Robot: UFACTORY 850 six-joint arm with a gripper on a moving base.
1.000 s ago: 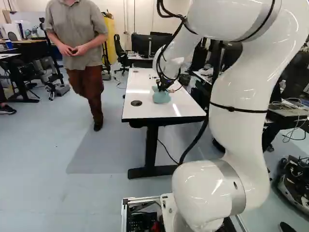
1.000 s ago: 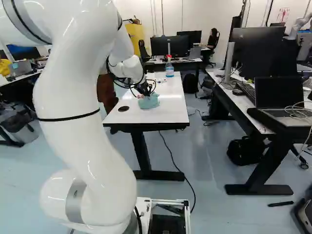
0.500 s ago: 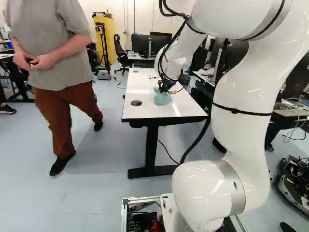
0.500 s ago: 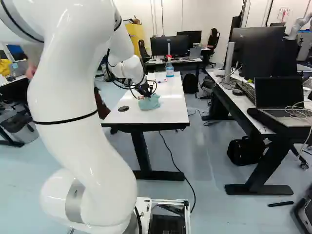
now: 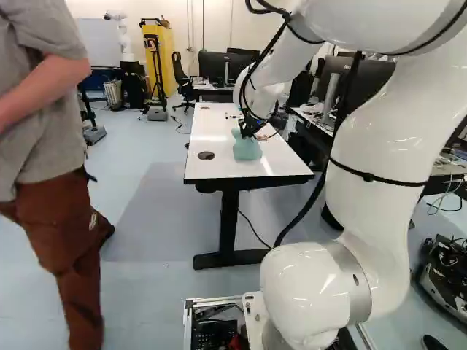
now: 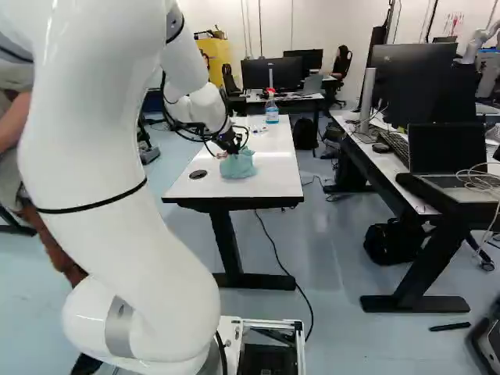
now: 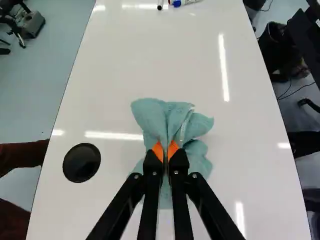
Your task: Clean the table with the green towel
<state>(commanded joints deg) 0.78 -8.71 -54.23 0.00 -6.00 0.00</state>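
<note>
At the far end of my arm the gripper (image 5: pixel 249 130) is over the white table (image 5: pixel 204 164) in the left base view. The green towel (image 5: pixel 246 149) hangs bunched from it, its lower part at the tabletop. Seen from the wrist, the gripper (image 7: pixel 166 153) has both orange pads pinching a fold of the towel (image 7: pixel 155 117), which spreads out ahead of and beside the fingers. Whether the towel's underside lies flat on the table is hidden.
A round black grommet (image 7: pixel 82 162) sits in the tabletop beside the towel. Markers (image 7: pixel 179 2) lie farther along, near a spray bottle (image 6: pixel 271 108). A desk with a laptop (image 6: pixel 449 160) stands to the right. A person stands close at the left of the left base view.
The base has not moved. My arm's upper links have shifted slightly, and the held towel has risen a little at the gripper. The person has walked closer along the left side.
</note>
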